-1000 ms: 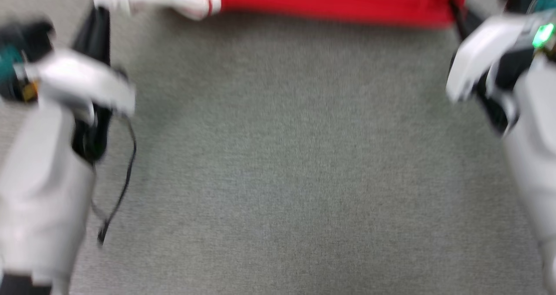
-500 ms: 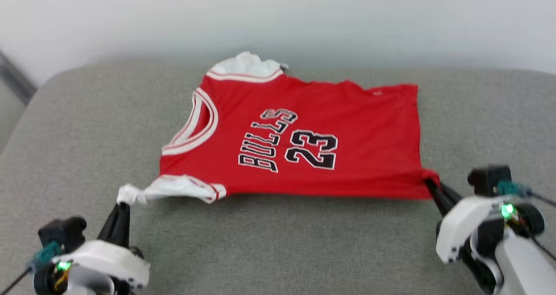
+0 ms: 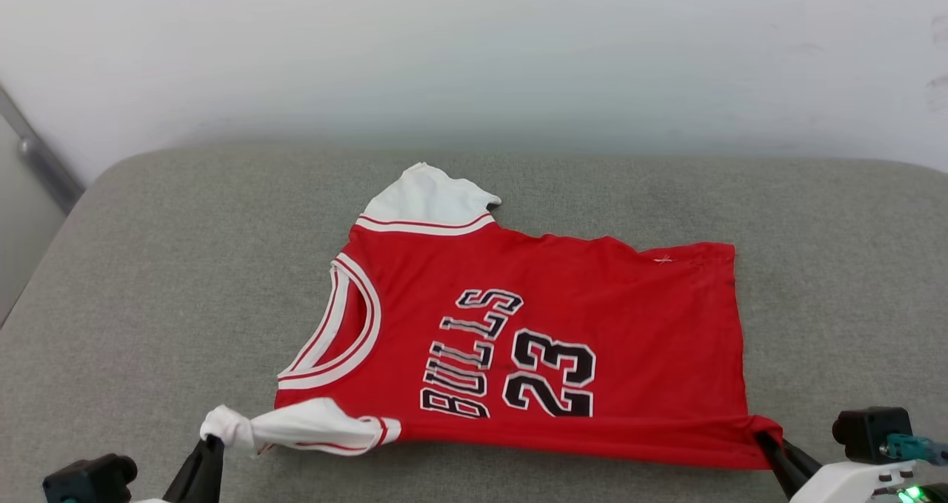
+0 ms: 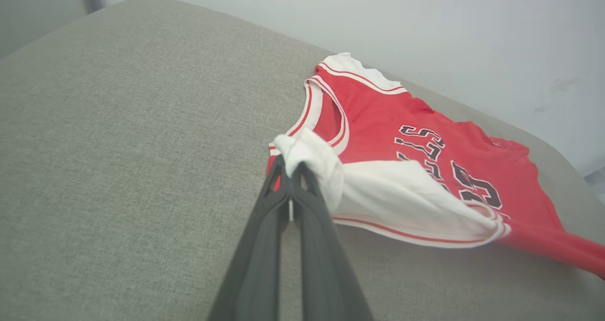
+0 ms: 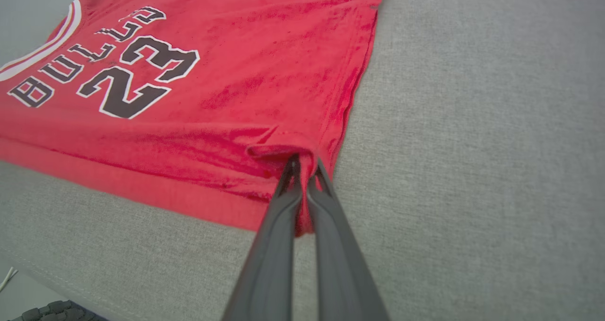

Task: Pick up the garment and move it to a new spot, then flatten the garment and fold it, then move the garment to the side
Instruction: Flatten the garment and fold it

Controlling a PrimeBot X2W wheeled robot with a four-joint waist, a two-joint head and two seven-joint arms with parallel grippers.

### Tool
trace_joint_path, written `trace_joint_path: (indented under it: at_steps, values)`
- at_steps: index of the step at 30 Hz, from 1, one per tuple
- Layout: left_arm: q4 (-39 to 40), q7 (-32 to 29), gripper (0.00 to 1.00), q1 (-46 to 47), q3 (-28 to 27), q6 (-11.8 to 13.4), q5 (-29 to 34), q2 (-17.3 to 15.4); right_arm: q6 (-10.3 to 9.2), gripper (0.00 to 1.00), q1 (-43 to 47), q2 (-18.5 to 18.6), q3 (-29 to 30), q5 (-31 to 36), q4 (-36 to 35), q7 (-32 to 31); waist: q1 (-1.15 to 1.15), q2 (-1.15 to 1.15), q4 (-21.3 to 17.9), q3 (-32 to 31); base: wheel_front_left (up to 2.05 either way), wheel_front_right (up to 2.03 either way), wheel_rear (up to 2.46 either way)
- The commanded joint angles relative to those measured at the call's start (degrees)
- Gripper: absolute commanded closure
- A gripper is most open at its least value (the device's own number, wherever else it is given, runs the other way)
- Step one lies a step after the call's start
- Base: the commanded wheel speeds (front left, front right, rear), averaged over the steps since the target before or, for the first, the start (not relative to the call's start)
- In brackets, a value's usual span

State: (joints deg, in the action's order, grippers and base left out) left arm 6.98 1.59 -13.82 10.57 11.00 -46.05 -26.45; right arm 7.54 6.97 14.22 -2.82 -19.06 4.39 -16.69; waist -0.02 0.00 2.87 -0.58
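Flattening step, by our judgement: jersey (image 3: pixel 563 303) lay front-up on the grey woven cushion (image 3: pixel 148 266), toward its back edge, with lettering and 23 legible. Left gripper (image 4: pixel 289 169) had its jaws clamped on the bunched tip of the near white sleeve (image 4: pixel 401 193). Right gripper (image 5: pixel 302 165) had its jaws pinched on the near hem corner. Near edge ran taut between the 2 grips. Fabric looked thin, soft and limp. Next move, we judged, called for an even release so the corners would not spring back, then folding.
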Motion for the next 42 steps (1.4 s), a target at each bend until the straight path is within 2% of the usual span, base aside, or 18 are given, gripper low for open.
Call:
trace_joint_path:
  at_steps: [1,7,12,17,24,25,28,29,30,31,32,36,42]
  values:
    - [1.1,-0.29,1.0,0.22,-0.55,0.36,-0.02,-0.51,-0.1,1.0,0.39,-0.3,0.67,0.38,-0.88,-1.09,0.02,0.0,0.0,0.49,0.0,0.0,0.0]
    - [-0.07,-2.14,1.0,7.28,1.4,-1.53,1.24,-1.45,-0.09,1.0,-3.7,-1.15,0.55,1.52,-2.02,-6.19,0.02,0.0,-0.39,3.85,0.0,0.0,0.0]
    - [-6.09,-2.08,1.0,16.44,3.28,-3.55,2.92,-0.68,-0.08,1.0,-8.98,-1.17,-0.89,2.16,0.69,-7.96,0.02,0.0,-0.89,7.69,0.0,0.0,0.0]
    - [-13.21,-2.75,1.0,24.72,5.16,-6.6,3.41,0.08,-0.08,1.0,-14.8,-0.71,-2.73,2.63,4.47,-8.08,0.02,0.0,-1.46,11.76,0.0,0.0,0.0]
    - [-23.21,-4.15,1.0,32.19,8.02,-10.79,3.53,1.31,-0.09,1.0,-19.85,-0.36,-4.76,3.73,10.75,-7.17,0.02,0.0,-2.04,15.61,0.0,0.0,0.0]
    - [-24.81,-4.77,1.0,32.81,8.42,-11.37,3.21,1.51,-0.09,0.89,-20.01,-0.54,-5.06,3.87,11.81,-7.1,0.02,0.0,-2.12,15.86,0.0,0.0,0.0]
    - [-29.05,-6.62,1.0,34.53,9.44,-13.08,2.27,2.34,-0.11,0.5,-20.57,-1.02,-5.95,4.12,14.17,-6.35,0.02,0.0,-2.48,16.38,0.0,0.0,0.0]
    - [-30.23,-7.18,0.82,34.87,9.65,-13.47,1.86,2.57,-0.11,0.0,-20.71,-1.16,-6.07,4.05,14.88,-6.05,0.02,0.0,-2.57,16.42,0.0,0.0,0.0]
    - [-31.17,-7.57,0.55,35.16,9.85,-13.69,1.56,2.67,-0.11,0.0,-20.99,-1.25,-6.21,4.05,15.31,-5.47,0.02,0.0,-2.66,16.41,0.0,0.0,0.0]
    - [-32.15,-7.8,0.22,35.39,9.84,-13.96,1.26,2.84,-0.11,0.0,-20.99,-1.36,-6.51,3.96,15.66,-4.88,0.02,0.0,-2.73,16.3,0.0,0.0,0.0]
    - [-32.81,-7.54,0.02,35.46,9.75,-14.06,1.03,2.98,-0.11,0.0,-20.87,-1.44,-6.75,3.76,15.92,-4.04,0.02,0.0,-2.83,16.08,0.0,0.0,0.0]
    - [-34.47,-6.67,0.0,34.79,9.21,-14.33,0.48,2.85,-0.1,0.0,-20.98,-1.81,-6.83,3.1,16.12,-0.58,0.02,0.0,-3.39,14.93,0.0,0.0,0.0]
    - [-35.09,-6.11,0.0,33.47,8.66,-14.37,0.16,1.74,-0.08,0.0,-20.09,-2.47,-5.94,2.61,15.01,8.44,0.02,0.0,-3.76,10.49,0.0,0.0,0.0]
